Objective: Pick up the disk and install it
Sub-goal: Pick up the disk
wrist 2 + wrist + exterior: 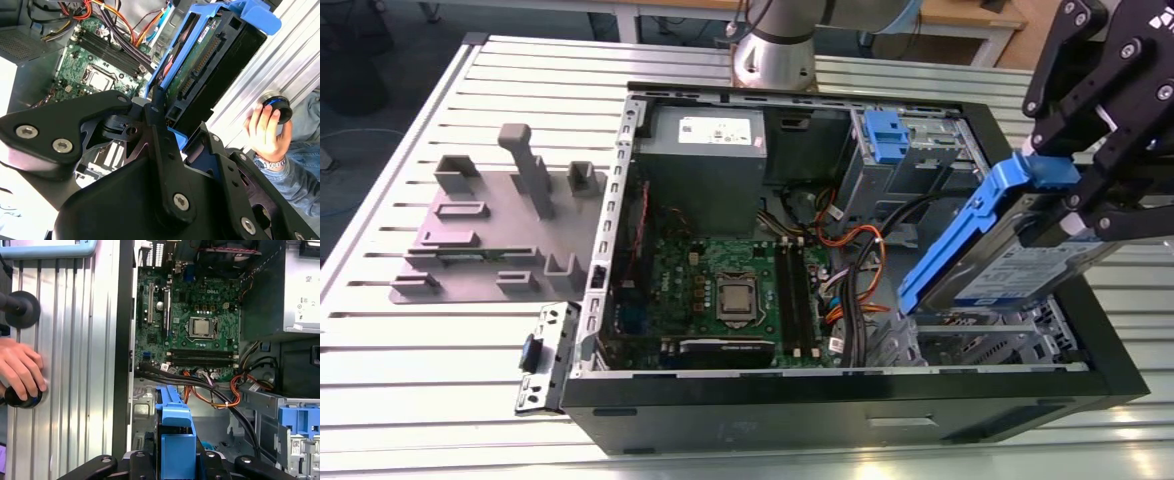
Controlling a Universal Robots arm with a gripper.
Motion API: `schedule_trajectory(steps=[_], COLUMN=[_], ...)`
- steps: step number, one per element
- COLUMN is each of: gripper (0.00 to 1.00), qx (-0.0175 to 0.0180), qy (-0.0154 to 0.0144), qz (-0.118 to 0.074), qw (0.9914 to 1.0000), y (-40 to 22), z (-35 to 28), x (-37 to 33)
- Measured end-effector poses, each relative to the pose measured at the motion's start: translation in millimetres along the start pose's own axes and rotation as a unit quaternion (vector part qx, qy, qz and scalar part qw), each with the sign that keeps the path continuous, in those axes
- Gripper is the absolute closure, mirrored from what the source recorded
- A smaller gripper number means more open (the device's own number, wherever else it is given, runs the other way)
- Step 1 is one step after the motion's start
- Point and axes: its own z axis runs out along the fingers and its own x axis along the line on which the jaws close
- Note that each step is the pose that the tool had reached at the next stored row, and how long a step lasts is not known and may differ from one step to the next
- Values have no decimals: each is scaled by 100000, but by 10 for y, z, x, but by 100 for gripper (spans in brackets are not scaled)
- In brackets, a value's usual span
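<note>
Robot arm (781,40) is a fat silver-grey tube w/ a darker grey collar near the top, black cables hanging alongside. Gripper (1101,130) is all matte black, chunky angular linkage plates w/ round pivot holes. In the second wrist view the gripper (165,125) plates are studded w/ shiny silver hex-socket screws, edges rounded off. Person's hand (265,132) has a metal-band wristwatch (267,164) + blue denim sleeve (295,175).
</note>
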Motion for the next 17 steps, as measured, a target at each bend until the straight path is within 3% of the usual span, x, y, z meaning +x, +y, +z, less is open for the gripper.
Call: schedule_trajectory(steps=[17], gripper=[64], qx=[-135], qy=[-22], qz=[6], qw=[100000], y=[-184], z=[24], x=[28])
